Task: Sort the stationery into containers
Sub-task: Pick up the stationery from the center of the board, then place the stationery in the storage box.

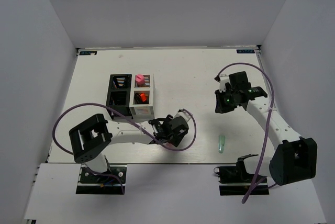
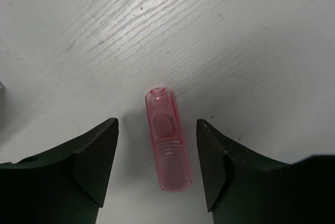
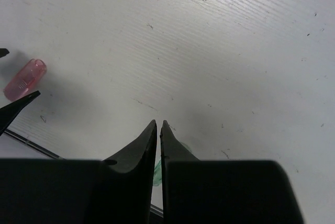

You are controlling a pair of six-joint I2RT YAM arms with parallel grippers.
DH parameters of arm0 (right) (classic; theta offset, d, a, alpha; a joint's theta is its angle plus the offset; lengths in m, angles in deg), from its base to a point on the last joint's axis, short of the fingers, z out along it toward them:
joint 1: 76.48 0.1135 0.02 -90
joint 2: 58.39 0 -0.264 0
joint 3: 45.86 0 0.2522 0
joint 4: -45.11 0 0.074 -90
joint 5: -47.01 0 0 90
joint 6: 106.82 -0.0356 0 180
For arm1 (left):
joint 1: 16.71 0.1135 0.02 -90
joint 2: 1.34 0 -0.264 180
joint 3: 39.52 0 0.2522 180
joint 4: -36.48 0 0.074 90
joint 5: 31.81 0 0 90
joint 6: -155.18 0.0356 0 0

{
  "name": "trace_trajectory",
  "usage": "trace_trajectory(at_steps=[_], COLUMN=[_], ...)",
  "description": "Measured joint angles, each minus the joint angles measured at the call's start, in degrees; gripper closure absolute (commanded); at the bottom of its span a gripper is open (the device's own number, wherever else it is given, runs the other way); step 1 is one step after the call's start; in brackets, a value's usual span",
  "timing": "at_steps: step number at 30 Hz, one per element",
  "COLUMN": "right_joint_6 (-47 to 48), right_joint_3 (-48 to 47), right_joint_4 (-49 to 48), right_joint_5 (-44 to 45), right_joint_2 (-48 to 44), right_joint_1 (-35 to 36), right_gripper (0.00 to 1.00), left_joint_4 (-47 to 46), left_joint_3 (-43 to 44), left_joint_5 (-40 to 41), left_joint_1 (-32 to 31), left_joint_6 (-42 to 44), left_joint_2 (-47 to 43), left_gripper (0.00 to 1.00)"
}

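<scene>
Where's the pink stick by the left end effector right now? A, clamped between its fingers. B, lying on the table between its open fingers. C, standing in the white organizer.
B: the pink stick lies flat on the table, with a gap on each side to the open fingers of the left end effector.

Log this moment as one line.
left tool open astride pink stick on table | right tool shut, empty | mint stick unsorted

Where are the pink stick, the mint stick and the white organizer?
pink stick (image 2: 167, 143): left wrist view, middle of its body.
mint stick (image 1: 221, 143): top view, middle of its body.
white organizer (image 1: 142, 112): top view, its near wall.
</scene>
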State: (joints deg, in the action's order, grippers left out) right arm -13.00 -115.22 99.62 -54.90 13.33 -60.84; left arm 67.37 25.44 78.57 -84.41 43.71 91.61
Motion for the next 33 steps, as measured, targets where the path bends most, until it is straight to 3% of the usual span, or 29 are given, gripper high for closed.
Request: trace_trajectory(at_steps=[7, 9, 11, 17, 18, 19, 20, 22, 24, 27, 29, 30, 33], right_joint_6=[-0.44, -0.46, -0.48, -0.52, -0.52, -0.55, -0.63, 0.24, 1.44, 3.69, 4.37, 4.76, 6.12], right_joint_3=[0.00, 0.00, 0.00, 0.09, 0.20, 0.26, 0.28, 0.31, 0.31, 0.33, 0.39, 0.55, 1.14], right_joint_4=[0.00, -0.02, -0.04, -0.13, -0.15, -0.13, -0.13, -0.13, -0.07, 0.35, 0.72, 0.90, 1.33], right_joint_5=[-3.37, -4.17, -5.01, -7.06, -7.50, -7.96, -8.44, -10.32, -12.76, -16.70, -18.78, -19.63, -21.77], right_joint_2=[-0.87, -1.62, -2.21, -2.60, -2.69, -2.75, -2.78, -2.80, -2.78, -2.78, -2.78, -2.80, -2.78], right_joint_1=[-3.52, -4.44, -5.25, -7.48, -7.80, -8.09, -8.35, -8.87, -9.22, -9.44, -9.46, -9.53, -9.64], right_gripper=[0.91, 0.91, 0.91, 0.89, 0.83, 0.69, 0.38, 0.25, 0.39, 0.70, 0.81, 1.00, 1.00], left_joint_4=[3.26, 3.69, 3.91, 6.43, 6.64, 6.84, 7.19, 8.87, 10.21, 10.54, 9.79, 8.59, 1.42], left_joint_3=[3.02, 3.37, 3.43, 4.39, 4.42, 4.42, 4.42, 4.35, 4.31, 4.37, 4.39, 4.20, -0.07], left_joint_5=[0.13, 0.09, -0.09, -1.11, -1.36, -1.49, -1.62, -2.01, -1.70, 0.15, 2.12, 3.54, 10.40], left_joint_1=[0.09, 0.09, 0.09, 0.13, 0.15, 0.15, 0.15, 0.20, 0.20, 0.31, 0.74, 0.98, 1.79], left_joint_6=[-3.67, -4.79, -5.92, -7.93, -8.09, -8.15, -8.09, -7.39, -5.81, -2.89, -0.72, 0.68, 5.22], left_joint_2=[4.39, 4.70, 4.76, 5.03, 5.01, 4.90, 4.68, 3.41, 0.63, -7.32, -14.58, -18.69, -30.73], left_gripper=[0.42, 0.51, 0.67, 0.89, 0.91, 0.93, 1.00, 1.00, 1.00, 1.00, 1.00, 1.00, 1.00])
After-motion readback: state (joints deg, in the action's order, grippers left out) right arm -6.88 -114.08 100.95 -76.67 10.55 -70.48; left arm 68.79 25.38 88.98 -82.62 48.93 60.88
